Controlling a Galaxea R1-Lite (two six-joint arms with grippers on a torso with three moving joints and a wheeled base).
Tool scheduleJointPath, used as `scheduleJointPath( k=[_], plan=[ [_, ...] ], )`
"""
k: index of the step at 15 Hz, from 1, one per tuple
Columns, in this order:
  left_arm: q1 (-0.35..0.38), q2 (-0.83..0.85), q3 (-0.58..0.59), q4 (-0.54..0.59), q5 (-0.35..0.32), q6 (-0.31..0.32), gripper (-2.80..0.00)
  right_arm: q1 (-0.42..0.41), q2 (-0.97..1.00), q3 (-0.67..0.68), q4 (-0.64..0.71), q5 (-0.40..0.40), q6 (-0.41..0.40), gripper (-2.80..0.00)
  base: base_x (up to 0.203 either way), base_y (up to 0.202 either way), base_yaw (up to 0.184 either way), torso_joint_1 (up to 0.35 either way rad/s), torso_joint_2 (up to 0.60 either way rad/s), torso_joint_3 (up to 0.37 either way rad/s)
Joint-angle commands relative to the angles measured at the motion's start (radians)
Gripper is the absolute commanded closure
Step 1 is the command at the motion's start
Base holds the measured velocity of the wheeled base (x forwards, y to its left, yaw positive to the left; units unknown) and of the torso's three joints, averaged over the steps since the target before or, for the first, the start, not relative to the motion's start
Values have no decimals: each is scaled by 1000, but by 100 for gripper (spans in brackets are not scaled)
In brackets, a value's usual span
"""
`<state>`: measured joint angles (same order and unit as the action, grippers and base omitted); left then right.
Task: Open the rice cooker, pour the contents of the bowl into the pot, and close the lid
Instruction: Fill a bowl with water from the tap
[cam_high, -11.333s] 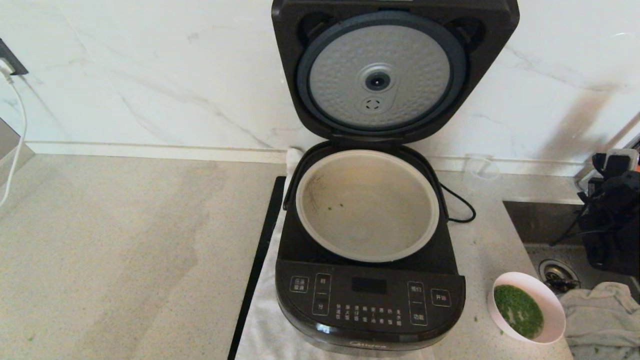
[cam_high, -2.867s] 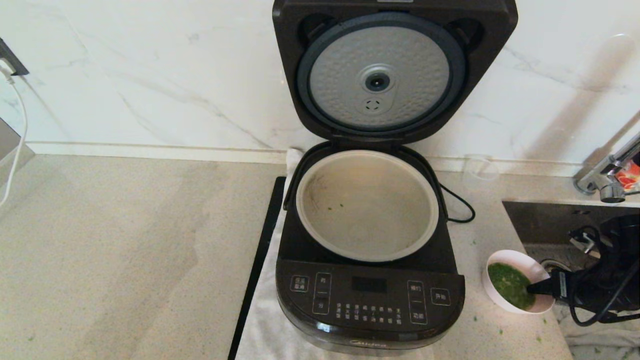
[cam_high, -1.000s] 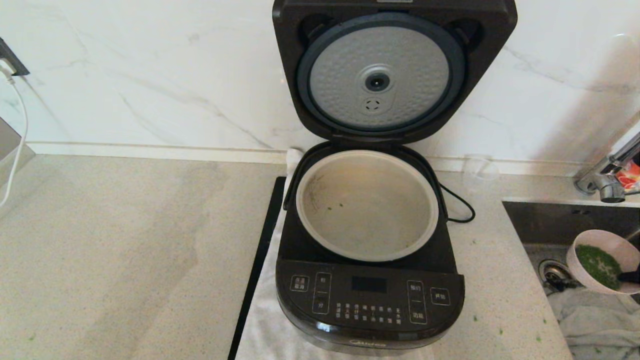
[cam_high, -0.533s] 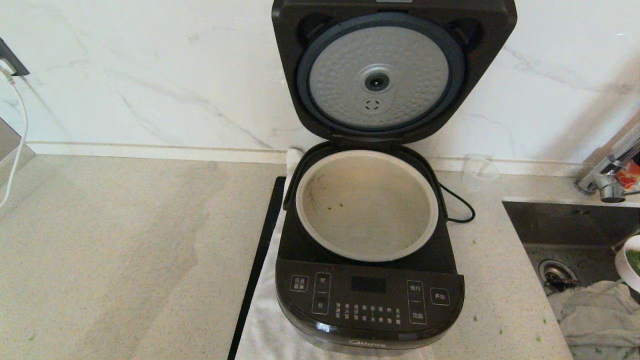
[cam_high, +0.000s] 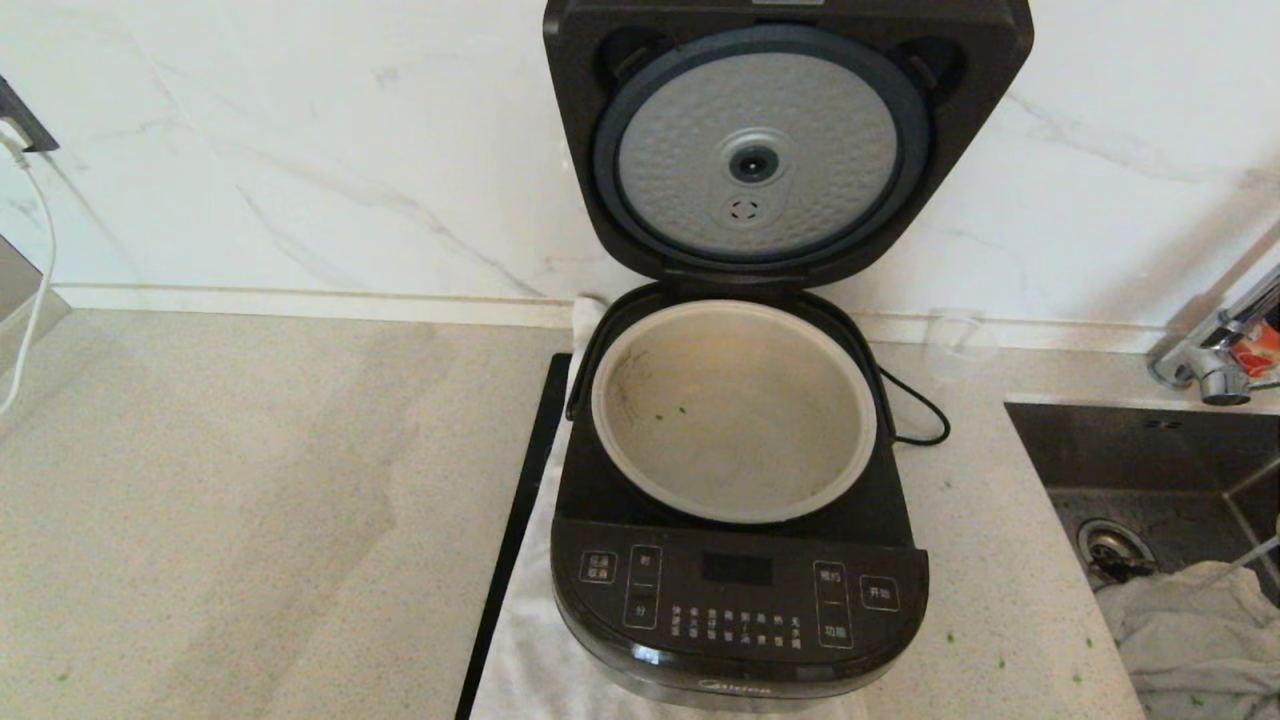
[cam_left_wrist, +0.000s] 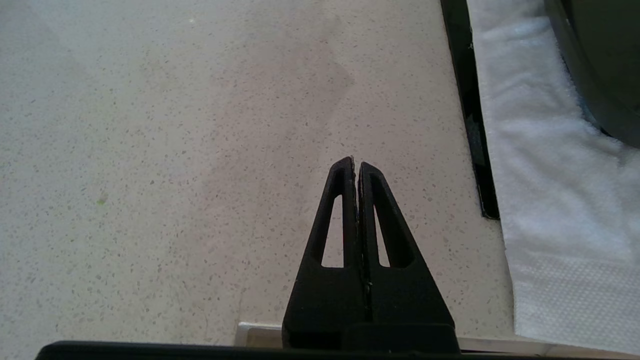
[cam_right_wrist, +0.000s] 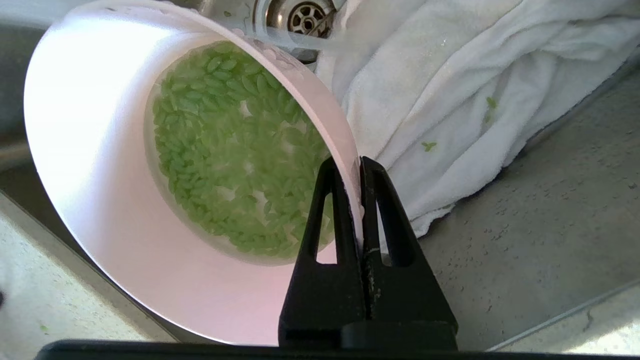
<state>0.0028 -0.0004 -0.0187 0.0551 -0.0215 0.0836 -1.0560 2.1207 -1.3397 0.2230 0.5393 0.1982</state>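
Head view: the rice cooker (cam_high: 738, 500) stands on a white towel (cam_high: 520, 660) on the tabletop (cam_high: 250, 480), its lid (cam_high: 788, 140) raised upright at the back, dimpled silver disc facing forward. The front panel carries small white button labels in Chinese characters, too small to read with certainty, and a faint brand mark on the lower front edge that looks like "Midea". The display is dark. The pot (cam_high: 735, 410) sits in the cooker body, with only a few green specks on its wall.

To the right of the cooker lies the steel sink (cam_high: 1150, 450), with a drain (cam_high: 1108, 548), a crumpled white cloth (cam_high: 1190, 625) and a tap (cam_high: 1215, 365) at its far edge. A clear cup (cam_high: 958, 340) stands behind the cooker's right side.

In the right wrist view, the right gripper (cam_right_wrist: 357, 165) has its fingers (cam_right_wrist: 345, 210) clamped on the rim of the bowl (cam_right_wrist: 100, 150), one inside and one outside. The bowl is tilted over the sink, well right of the cooker, near the drain and the cloth. The contents of the bowl (cam_right_wrist: 235, 150), green bits in clear liquid, lie against its lower side.

In the left wrist view, the left gripper (cam_left_wrist: 356, 165) hangs over bare tabletop left of the cooker, fingers pressed together on nothing.
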Motion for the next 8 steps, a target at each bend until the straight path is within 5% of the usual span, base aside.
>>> scheduleJointPath(
  k=[1, 8],
  plan=[
    [0, -1, -1, 0, 0, 1, 0, -5, 57, -63, 35, 14, 7, 0, 0, 0, 0, 0, 0, 0],
    [0, -1, 0, 0, 0, 1, 0, -4, 123, -168, 102, 42, 52, 0, 0, 0, 0, 0, 0, 0]
  ],
)
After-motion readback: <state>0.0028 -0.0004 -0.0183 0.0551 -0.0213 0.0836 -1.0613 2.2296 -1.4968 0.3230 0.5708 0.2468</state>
